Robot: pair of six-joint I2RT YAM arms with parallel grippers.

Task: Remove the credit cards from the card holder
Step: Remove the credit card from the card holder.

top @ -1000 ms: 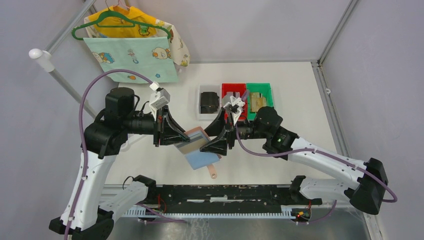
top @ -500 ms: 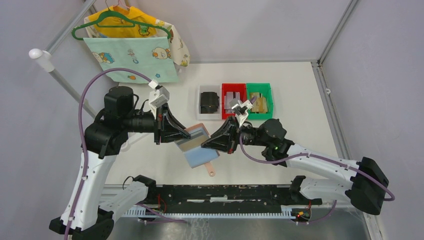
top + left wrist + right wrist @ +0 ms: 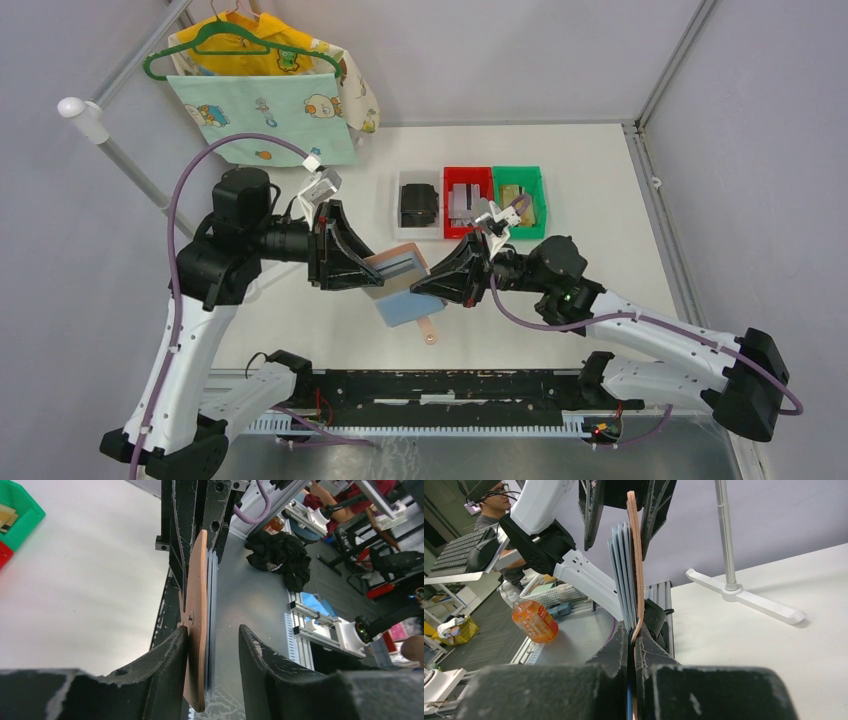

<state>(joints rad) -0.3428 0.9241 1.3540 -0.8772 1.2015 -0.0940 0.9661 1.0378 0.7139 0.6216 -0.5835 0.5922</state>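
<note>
Card holder (image 3: pixel 402 298) hangs in mid-air, pinched tight by the right gripper (image 3: pixel 420 292); the left gripper (image 3: pixel 374 279) straddles it, jaws apart.

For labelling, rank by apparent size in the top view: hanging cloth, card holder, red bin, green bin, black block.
Largest to smallest:
hanging cloth
card holder, held nearer the camera, so unsure against bins
red bin and green bin, alike
black block
</note>
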